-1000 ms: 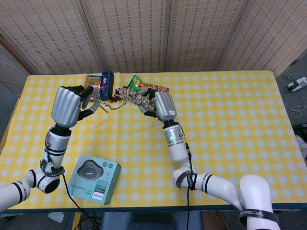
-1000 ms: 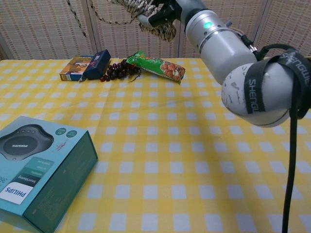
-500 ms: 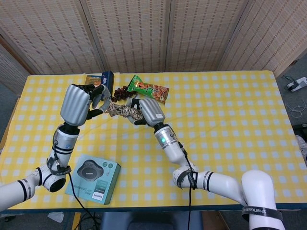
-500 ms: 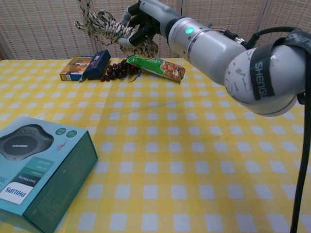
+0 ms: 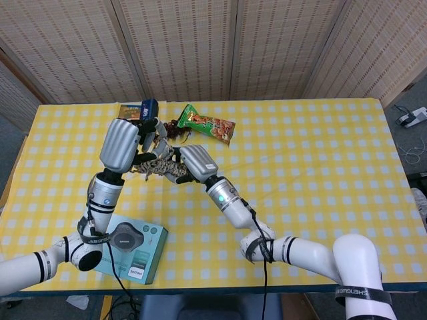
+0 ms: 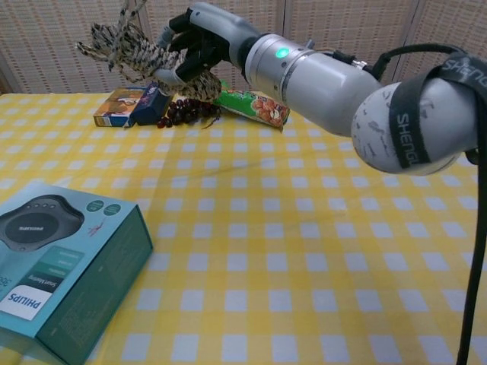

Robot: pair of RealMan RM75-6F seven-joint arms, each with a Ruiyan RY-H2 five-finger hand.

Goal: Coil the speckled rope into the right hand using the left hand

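The speckled rope (image 5: 156,165) is bunched into a coil that my right hand (image 5: 191,163) grips above the table's left middle. In the chest view the same coil (image 6: 124,50) sticks out to the left of the right hand (image 6: 196,47), whose fingers wrap around it. My left hand (image 5: 125,143) sits right beside the coil, its fingers (image 5: 151,135) just above it. A thin strand (image 6: 130,11) rises from the coil out of the top of the chest view toward that hand, which appears to hold the rope's end. The left hand itself is out of the chest view.
A teal Philips box (image 5: 131,252) lies at the front left, near the table edge. At the back stand a green snack packet (image 5: 207,124), dark grapes (image 6: 185,112), a blue box (image 5: 149,109) and an orange carton (image 6: 116,106). The checked tablecloth (image 5: 313,173) stretches right.
My right hand has carried the coil left and nearer to me. The left hand has moved right, closing in on the coil; the slack strand between the hands has shortened.
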